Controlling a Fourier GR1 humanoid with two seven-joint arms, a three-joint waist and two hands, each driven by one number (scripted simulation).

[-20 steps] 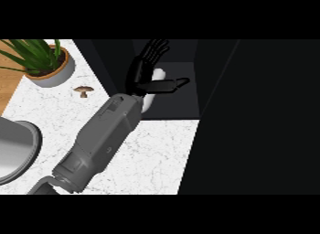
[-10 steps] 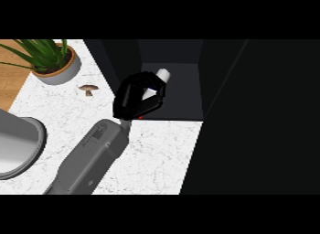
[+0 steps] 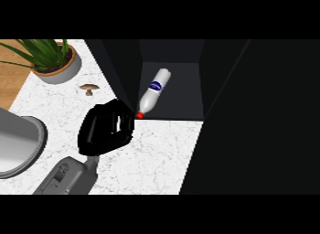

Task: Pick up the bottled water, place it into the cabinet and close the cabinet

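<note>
Presently, at the lower left of the frame, a grey forearm rises from the bottom edge to one black hand (image 3: 107, 129) over the white counter (image 3: 156, 155). Which arm it belongs to cannot be told from this view; it is taken as the left from its side of the frame. Its fingers look gathered together and clamp on nothing, though the dark shape hides detail. The other hand is not in view.

Just beyond its fingertips, in the centre of the frame, the bottle (image 3: 154, 91) lies on its side inside the open cabinet (image 3: 183, 59), red cap toward the hand at the cabinet's front edge, base pointing inward. Hand and bottle appear apart.

Judgement: placement is done; closing remains. The dark panel filling the right of the frame is probably the door (image 3: 264, 119). The cap sits close to the threshold, so the door should swing slowly, with the hand clear of the opening.

At upper left stand a plant (image 3: 51, 59) and a small mushroom (image 3: 89, 88); a grey pot (image 3: 11, 146) sits at the left edge.
</note>
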